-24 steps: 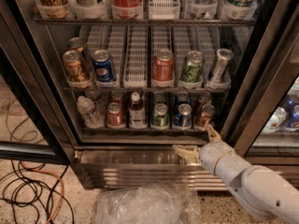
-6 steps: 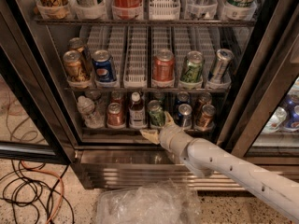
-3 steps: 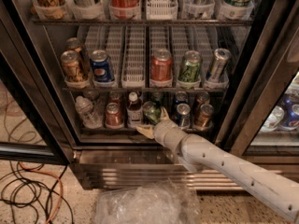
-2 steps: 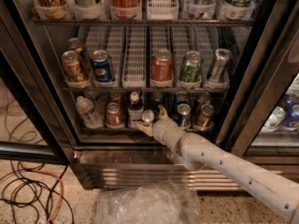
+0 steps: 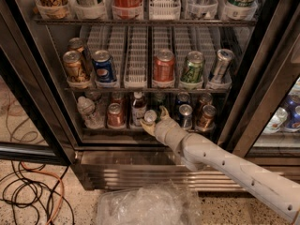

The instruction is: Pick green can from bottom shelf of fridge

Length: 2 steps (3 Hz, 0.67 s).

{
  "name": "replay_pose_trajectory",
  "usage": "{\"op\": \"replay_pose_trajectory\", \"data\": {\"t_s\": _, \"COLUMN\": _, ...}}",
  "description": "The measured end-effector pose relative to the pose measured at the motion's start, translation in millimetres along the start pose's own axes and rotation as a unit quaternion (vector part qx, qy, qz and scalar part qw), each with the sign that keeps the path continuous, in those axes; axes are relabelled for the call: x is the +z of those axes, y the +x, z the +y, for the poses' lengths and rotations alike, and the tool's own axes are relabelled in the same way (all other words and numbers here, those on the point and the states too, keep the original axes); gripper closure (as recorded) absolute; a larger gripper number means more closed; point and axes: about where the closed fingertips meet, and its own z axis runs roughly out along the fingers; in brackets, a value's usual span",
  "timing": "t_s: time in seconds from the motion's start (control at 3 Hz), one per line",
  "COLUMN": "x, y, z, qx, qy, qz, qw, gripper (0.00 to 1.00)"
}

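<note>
The fridge [image 5: 42,97] stands open in front of me over its ribbed steel base [image 5: 131,172]. On the bottom shelf [image 5: 101,131] the green can [image 5: 150,116] shows mostly as a silver lid; its dark body is largely hidden by my gripper. My gripper [image 5: 153,120] reaches in from the lower right at the shelf's middle. One finger [image 5: 146,127] lies below-left of the can and the other finger [image 5: 164,111] stands at its right. The fingers are closed on the can, which leans toward the front rail.
On the bottom shelf also stand a clear bottle [image 5: 88,112], a brown can [image 5: 115,115], a dark bottle [image 5: 138,108], a blue can [image 5: 185,115] and another brown can [image 5: 206,117]. A brighter green can [image 5: 192,68] sits one shelf up. A plastic bag [image 5: 140,205] and cables [image 5: 28,196] lie on the floor.
My gripper moved from the right of the shelf front leftward into the shelf and closed around the green can. The can's lid has shifted slightly left and forward from its earlier spot.
</note>
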Motion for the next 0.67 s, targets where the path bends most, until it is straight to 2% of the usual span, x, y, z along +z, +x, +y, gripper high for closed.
{"op": "replay_pose_trajectory", "data": {"t_s": 0.33, "x": 0.0, "y": 0.0, "z": 0.0, "qx": 0.0, "qy": 0.0, "qz": 0.0, "qw": 1.0, "gripper": 1.0}}
{"op": "replay_pose_trajectory", "data": {"t_s": 0.67, "x": 0.9, "y": -0.6, "z": 0.1, "qx": -0.001, "qy": 0.0, "qz": -0.001, "qw": 1.0, "gripper": 1.0}}
